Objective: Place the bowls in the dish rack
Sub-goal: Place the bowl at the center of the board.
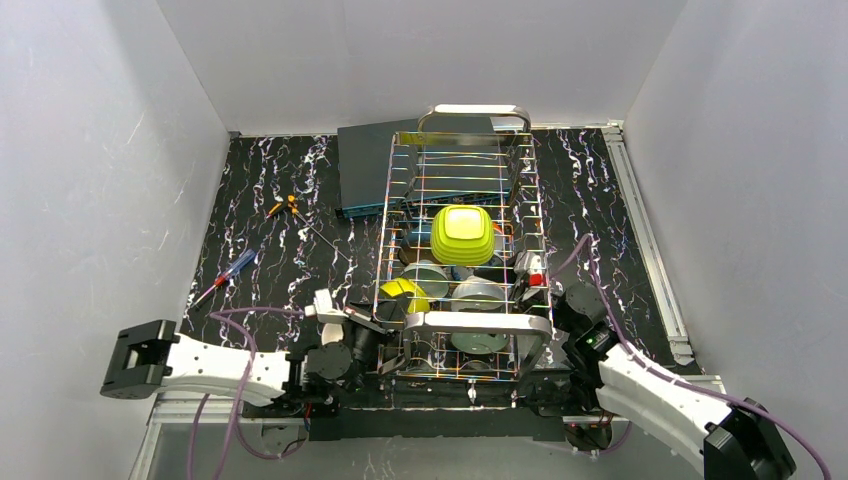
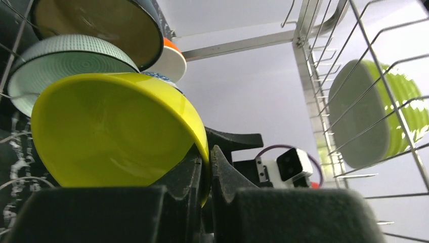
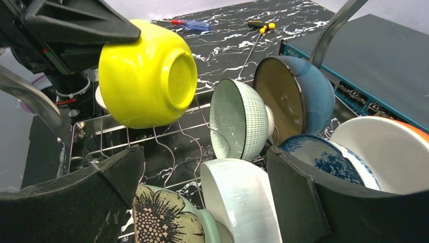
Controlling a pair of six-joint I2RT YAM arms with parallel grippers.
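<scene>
The left gripper [image 2: 206, 162] was pinched tight on the rim of the lime-yellow bowl [image 2: 116, 131], held inside the dish rack [image 1: 478, 322] at its near left corner. The right gripper [image 3: 202, 192] gaped wide and empty above the other bowls [image 3: 238, 121] (only its wrist view showed the flower-patterned bowl [image 3: 162, 217]). From above, little of the yellow bowl showed.

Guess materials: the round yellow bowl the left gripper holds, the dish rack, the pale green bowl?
The round yellow bowl: glossy, uniform colour, soft highlights; glazed ceramic or melamine, can't tell. The dish rack: metal wire, likely polished or chromed steel, judging by mirror-bright reflections. The pale green bowl: probably glazed ceramic; fine printed pattern under a sheen.
</scene>
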